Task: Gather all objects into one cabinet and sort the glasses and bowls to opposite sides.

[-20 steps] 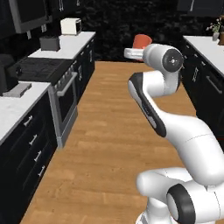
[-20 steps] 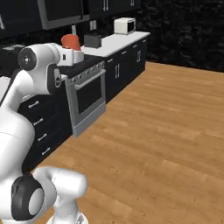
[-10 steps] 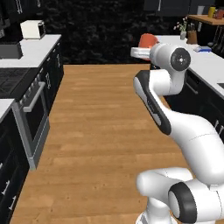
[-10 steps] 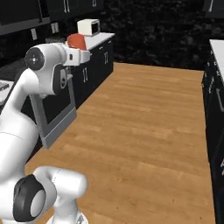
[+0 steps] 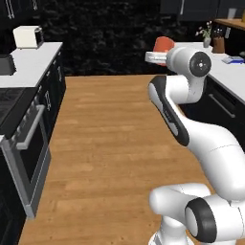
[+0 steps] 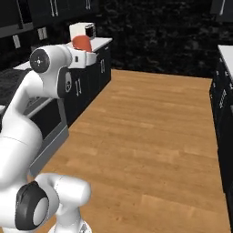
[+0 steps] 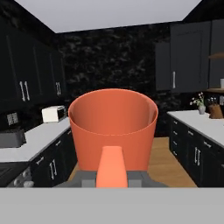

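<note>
Wood flooring (image 5: 110,139) runs between black cupboards; a white surface (image 5: 28,64) on the left carries a microwave (image 5: 27,37). End effector (image 7: 112,177) is clamped on the red mug (image 7: 113,127), held upright high above the aisle.

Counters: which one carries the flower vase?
The white counter at the right of the left base view, behind the arm, bears the flower vase. The counter opposite holds a white appliance instead.
</note>
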You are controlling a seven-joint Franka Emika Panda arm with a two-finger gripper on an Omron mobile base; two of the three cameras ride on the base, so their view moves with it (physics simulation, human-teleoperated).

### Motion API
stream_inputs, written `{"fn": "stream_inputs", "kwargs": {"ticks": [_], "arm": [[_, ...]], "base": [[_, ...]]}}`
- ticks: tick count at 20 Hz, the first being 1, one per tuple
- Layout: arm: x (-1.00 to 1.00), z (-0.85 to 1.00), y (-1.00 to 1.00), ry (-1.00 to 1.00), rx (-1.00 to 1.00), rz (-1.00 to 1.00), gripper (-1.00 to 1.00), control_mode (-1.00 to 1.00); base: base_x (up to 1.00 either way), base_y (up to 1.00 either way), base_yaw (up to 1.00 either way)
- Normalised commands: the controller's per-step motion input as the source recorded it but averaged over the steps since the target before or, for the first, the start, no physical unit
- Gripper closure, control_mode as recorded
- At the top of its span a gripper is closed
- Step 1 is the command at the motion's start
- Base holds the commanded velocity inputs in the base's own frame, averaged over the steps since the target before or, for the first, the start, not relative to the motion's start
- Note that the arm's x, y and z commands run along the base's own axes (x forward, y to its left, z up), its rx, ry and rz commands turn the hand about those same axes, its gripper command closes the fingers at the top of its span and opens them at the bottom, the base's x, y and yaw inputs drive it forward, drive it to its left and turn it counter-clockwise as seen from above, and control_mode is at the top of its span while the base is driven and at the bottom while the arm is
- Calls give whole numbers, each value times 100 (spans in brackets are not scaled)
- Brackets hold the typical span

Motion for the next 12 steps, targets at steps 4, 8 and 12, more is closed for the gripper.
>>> {"fn": "stream_inputs", "kwargs": {"ticks": [4, 8, 12], "arm": [[0, 0, 0, 0, 0, 0, 100, 100], [0, 0, 0, 0, 0, 0, 100, 100], [0, 0, 0, 0, 0, 0, 100, 100]], "base": [[100, 28, -4], [100, 11, -6], [100, 1, -6]]}}
